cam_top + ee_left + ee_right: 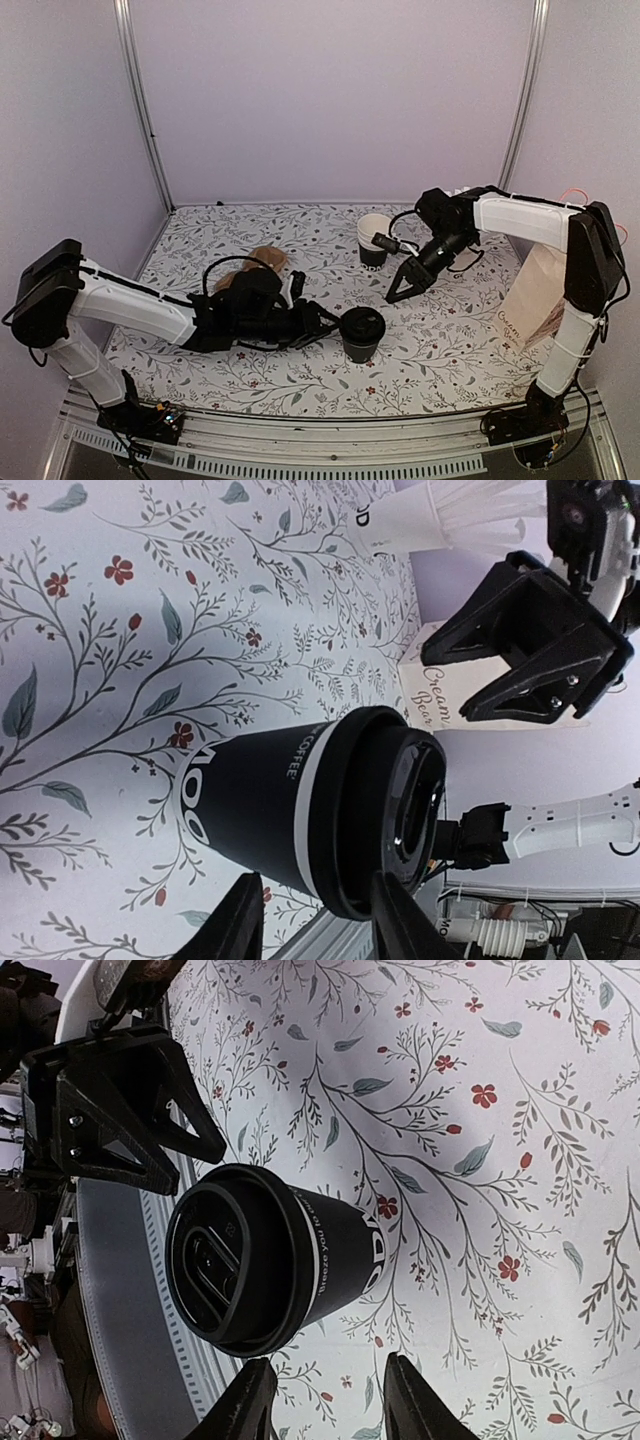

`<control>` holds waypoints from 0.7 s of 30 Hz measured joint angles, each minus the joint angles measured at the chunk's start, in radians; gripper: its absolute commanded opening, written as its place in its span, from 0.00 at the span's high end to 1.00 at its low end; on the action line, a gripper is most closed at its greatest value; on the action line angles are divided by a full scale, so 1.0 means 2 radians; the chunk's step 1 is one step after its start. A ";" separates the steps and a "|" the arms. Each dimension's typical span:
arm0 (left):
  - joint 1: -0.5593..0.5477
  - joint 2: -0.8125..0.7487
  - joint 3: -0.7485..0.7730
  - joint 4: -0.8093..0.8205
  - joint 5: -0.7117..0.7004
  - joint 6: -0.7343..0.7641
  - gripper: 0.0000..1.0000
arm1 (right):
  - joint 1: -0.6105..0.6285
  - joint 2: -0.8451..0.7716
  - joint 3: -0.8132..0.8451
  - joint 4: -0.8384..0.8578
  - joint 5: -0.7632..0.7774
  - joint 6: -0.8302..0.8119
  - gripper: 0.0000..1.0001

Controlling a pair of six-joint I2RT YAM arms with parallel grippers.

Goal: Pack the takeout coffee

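Tool, left [328, 322]: jaws are standing part open and lying low over the bench [450, 345]. The fingertips are sitting just short of the takeout coffee [361, 333], both on its left side, gripping nothing.

Tool, right [400, 289]: jaws are likewise part open and empty. It is hanging beyond the cup and pointing down toward it.

Takeout coffee: is standing upright near the front middle of the bench with its black lid on. It is sitting between the two tools and, as far as the views are showing, touching neither.

Paper bag [535, 298]: is standing upright at the right edge beside the right arm, well apart from the cup.

Step in hand, by judgement: the approach for the grasp, with nothing being carried. The next move is calling for one tool to close squarely on the cup wall below the lid, gently enough not to crush the paper. The cup is needing to travel upright to the bag.
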 measured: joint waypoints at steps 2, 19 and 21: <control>0.000 0.009 0.000 0.009 0.004 -0.003 0.61 | 0.000 0.008 0.000 0.000 -0.006 0.000 0.58; 0.002 0.045 0.001 0.045 0.026 -0.017 0.63 | 0.031 0.042 -0.013 -0.001 -0.062 -0.021 0.58; 0.006 0.050 0.014 0.031 0.033 -0.011 0.64 | 0.031 0.045 -0.017 0.002 -0.063 -0.015 0.63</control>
